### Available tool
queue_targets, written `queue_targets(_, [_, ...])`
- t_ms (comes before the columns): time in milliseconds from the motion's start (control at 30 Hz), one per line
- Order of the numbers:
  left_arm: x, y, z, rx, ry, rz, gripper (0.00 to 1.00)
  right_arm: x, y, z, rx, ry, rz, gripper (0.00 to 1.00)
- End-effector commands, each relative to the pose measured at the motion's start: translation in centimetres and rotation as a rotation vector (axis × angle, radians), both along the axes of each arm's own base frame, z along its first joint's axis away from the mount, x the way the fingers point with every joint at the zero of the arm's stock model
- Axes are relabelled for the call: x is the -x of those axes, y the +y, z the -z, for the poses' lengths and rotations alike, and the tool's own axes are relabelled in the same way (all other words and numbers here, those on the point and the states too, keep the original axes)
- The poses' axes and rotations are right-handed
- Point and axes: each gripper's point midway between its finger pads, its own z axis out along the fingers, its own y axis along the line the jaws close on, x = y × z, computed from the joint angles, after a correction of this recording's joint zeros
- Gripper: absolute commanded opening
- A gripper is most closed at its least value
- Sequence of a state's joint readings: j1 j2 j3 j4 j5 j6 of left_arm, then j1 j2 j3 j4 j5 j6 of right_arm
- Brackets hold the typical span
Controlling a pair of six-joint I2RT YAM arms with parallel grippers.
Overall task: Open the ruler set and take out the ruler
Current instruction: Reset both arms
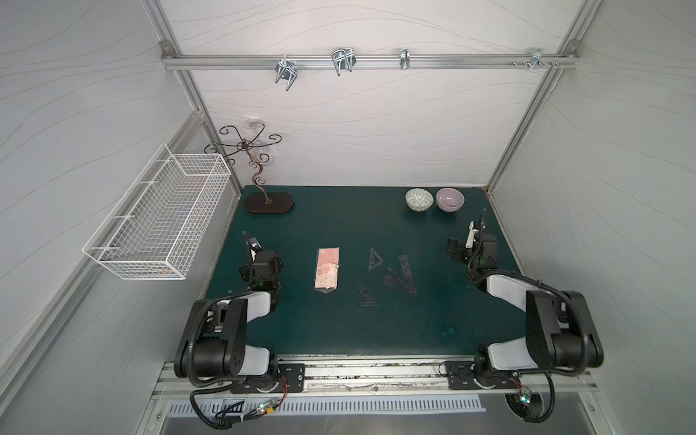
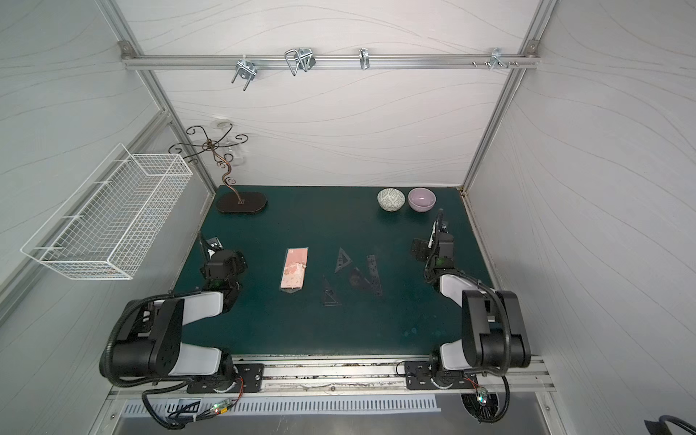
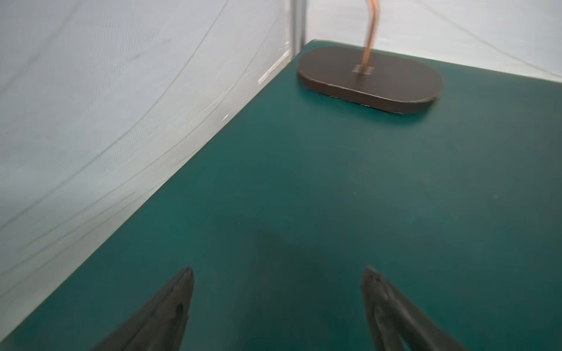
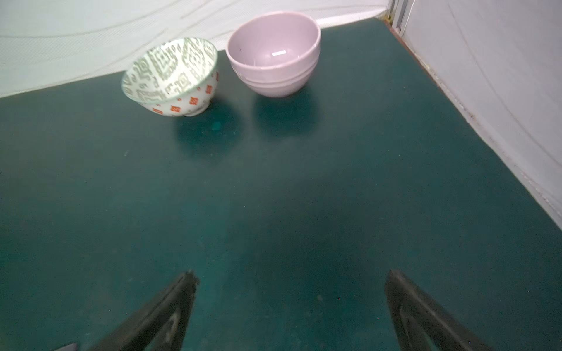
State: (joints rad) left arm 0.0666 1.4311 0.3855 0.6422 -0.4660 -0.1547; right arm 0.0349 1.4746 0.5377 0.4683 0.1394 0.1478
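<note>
The ruler set point(image 1: 327, 268) point(image 2: 294, 268), a clear sleeve with a pink flowered card, lies flat on the green mat left of centre. To its right, loose on the mat, lie the ruler point(image 1: 408, 275) point(image 2: 374, 275), a long dark see-through strip, two dark triangles point(image 1: 374, 260) point(image 1: 364, 294) and another dark piece point(image 1: 391, 279). My left gripper point(image 1: 251, 244) point(image 3: 278, 273) rests open at the mat's left side, well left of the sleeve. At the right side, away from the strip, my right gripper point(image 1: 476, 228) point(image 4: 290, 275) also stands open. Neither wrist view shows anything between the fingers.
A metal jewelry stand point(image 1: 268, 205) point(image 3: 369, 79) stands at the back left corner. A patterned bowl point(image 1: 418, 199) point(image 4: 171, 76) and a lilac bowl point(image 1: 450, 199) point(image 4: 273, 54) sit at the back right. A white wire basket point(image 1: 158, 222) hangs on the left wall.
</note>
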Motion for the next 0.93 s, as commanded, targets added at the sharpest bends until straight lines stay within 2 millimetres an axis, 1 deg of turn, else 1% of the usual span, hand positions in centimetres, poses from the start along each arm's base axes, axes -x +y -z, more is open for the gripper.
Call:
queue_targets(0, [-2.3, -2.9, -1.8, 0.085, -0.127, 0.18, 0.82, -0.6, 2.3, -0.9, 0.067, -0.134, -0.124, 0.99])
queue_targets(33, [-1.7, -3.9, -1.6, 0.067, -0.176, 0.229, 0.82, 0.1, 4.0, -1.1, 0.111, -0.205, -0.187, 0.99])
queue_targets(67, [-1.2, -4.3, -1.5, 0.048, -0.222, 0.244, 0.82, 0.8, 5.1, -1.0, 0.157, -0.268, -0.223, 0.99])
queue_targets(100, [-0.8, -4.7, -1.7, 0.015, -0.274, 0.26, 0.81, 1.7, 5.9, -1.5, 0.233, -0.347, -0.229, 0.99])
queue_targets(133, [-0.8, -5.2, -2.2, -0.016, -0.314, 0.277, 0.81, 2.4, 5.5, -1.3, 0.248, -0.36, -0.211, 0.99])
queue_targets(167, [-0.9, -5.7, -2.5, -0.045, -0.318, 0.289, 0.82, 2.2, 5.0, -1.7, 0.244, -0.369, -0.17, 0.99])
queue_targets(200, [-1.3, -6.1, -2.2, -0.045, -0.28, 0.3, 0.83, 1.4, 4.2, -1.8, 0.245, -0.344, -0.117, 0.99])
queue_targets(233, [-2.1, -6.2, -1.9, -0.031, -0.219, 0.305, 0.83, 0.2, 2.9, -1.2, 0.226, -0.255, -0.057, 0.99])
queue_targets(267, [-3.4, -6.0, -1.5, -0.011, -0.14, 0.294, 0.84, -0.7, 2.0, -0.2, 0.168, -0.153, -0.043, 0.99])
queue_targets(300, [-4.6, -5.6, -0.5, 0.018, -0.041, 0.281, 0.85, -0.3, 1.4, 0.7, 0.086, -0.127, -0.062, 0.99])
queue_targets(333, [-4.3, -5.5, -0.2, 0.026, -0.06, 0.291, 0.88, 0.0, 1.3, 0.2, 0.091, -0.176, -0.059, 0.99])
queue_targets(367, [-3.8, -5.1, -0.6, 0.03, -0.106, 0.271, 0.87, -0.1, 1.2, 0.0, 0.102, -0.183, -0.045, 0.99])
queue_targets(400, [-3.7, -4.4, -0.8, 0.02, -0.117, 0.225, 0.95, -0.3, 1.5, 0.1, 0.123, -0.163, -0.053, 0.99])
queue_targets(433, [-3.8, -4.5, -0.8, 0.015, -0.105, 0.228, 0.99, -0.3, 1.6, 0.2, 0.142, -0.151, -0.044, 0.99])
queue_targets(533, [-3.8, -4.6, -0.7, 0.016, -0.086, 0.231, 0.99, -0.3, 1.7, 0.0, 0.149, -0.164, -0.045, 0.99])
queue_targets(700, [-3.8, -4.7, -0.7, 0.017, -0.086, 0.233, 0.99, -0.7, 1.6, 0.4, 0.125, -0.145, -0.052, 0.99])
queue_targets(900, [-3.8, -4.7, -0.7, 0.017, -0.087, 0.233, 0.99, -0.4, 1.7, 0.1, 0.135, -0.159, -0.054, 0.99])
